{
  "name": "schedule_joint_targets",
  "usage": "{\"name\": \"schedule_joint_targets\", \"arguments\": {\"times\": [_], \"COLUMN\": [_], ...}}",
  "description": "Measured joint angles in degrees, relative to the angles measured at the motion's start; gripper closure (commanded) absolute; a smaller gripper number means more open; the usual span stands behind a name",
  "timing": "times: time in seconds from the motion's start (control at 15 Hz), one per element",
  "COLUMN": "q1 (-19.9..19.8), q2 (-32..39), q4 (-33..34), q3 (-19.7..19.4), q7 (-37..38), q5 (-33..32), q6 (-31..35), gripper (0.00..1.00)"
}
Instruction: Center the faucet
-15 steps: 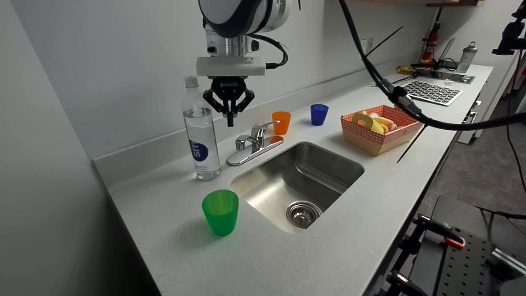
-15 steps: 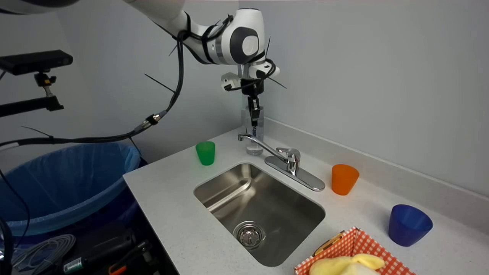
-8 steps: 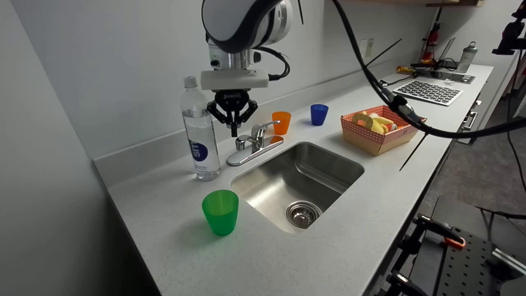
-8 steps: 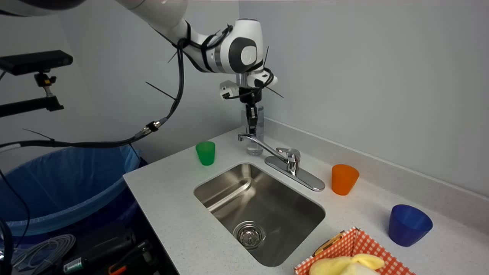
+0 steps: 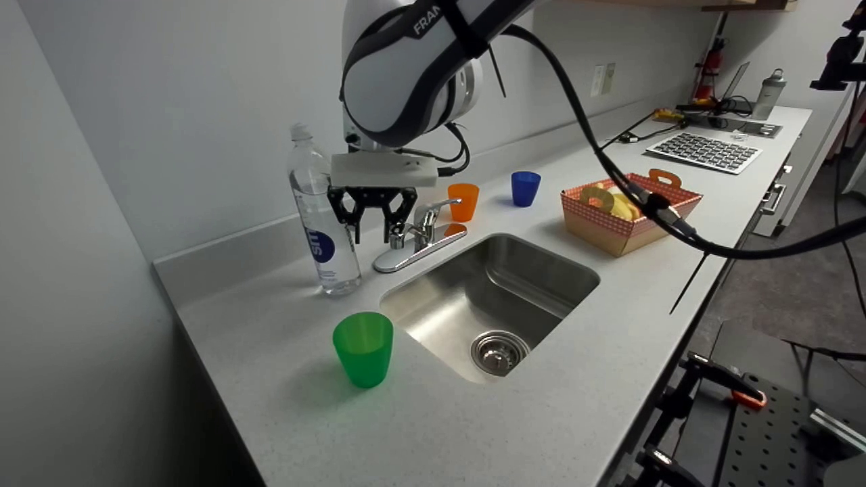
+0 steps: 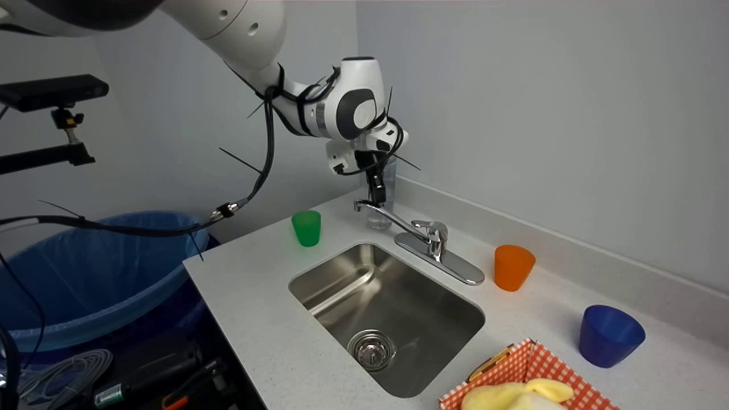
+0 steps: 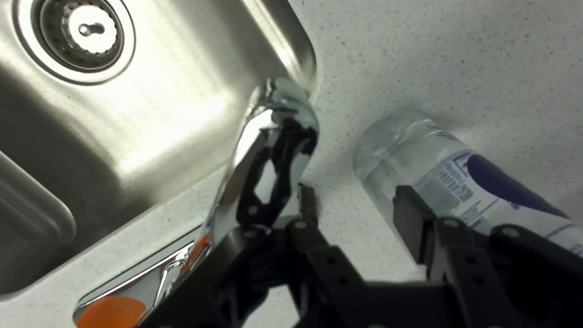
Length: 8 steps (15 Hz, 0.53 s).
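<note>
Gripper (image 5: pixel 372 233), its fingers (image 7: pixel 412 223) apart, beside a chrome faucet (image 6: pixel 436 239)

The small, shiny faucet stands on a pale counter (image 5: pixel 433 433), along the far side of a steel sink (image 6: pixel 433 313). In both exterior views its column is to the right of the gripper. Its slim spout (image 6: pixel 396 217) reaches left, so that the free end comes just beside the fingers; whether they touch, I cannot tell. In the wrist view the spout runs to the left of both fingers, outside the gap (its mirror-like chrome carries dark reflections).

The gripper is unclenched: its two fingers are spread, with a strip of counter showing between them. It points downward, fingertips above the counter. In an exterior view the white arm (image 6: pixel 245 34) comes in high from the near left and bends down at the wrist.

In both exterior views a clear water bottle (image 5: pixel 314 216) stands partly covered by the gripper. An orange cup (image 6: pixel 514 267) is to the right of the faucet, and a green cup (image 6: pixel 307 229) sits to the left of the sink.
</note>
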Motion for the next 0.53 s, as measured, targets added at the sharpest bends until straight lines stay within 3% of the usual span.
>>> {"name": "schedule_joint_targets", "arguments": {"times": [0.13, 0.53], "q1": [-0.1, -0.1], "q2": [-0.1, 0.0], "q4": [-0.2, -0.7], "q3": [-0.2, 0.1], "q7": [-1.1, -3.8], "q5": [0.0, 1.0], "q6": [0.3, 0.2], "gripper": [0.99, 1.0]}}
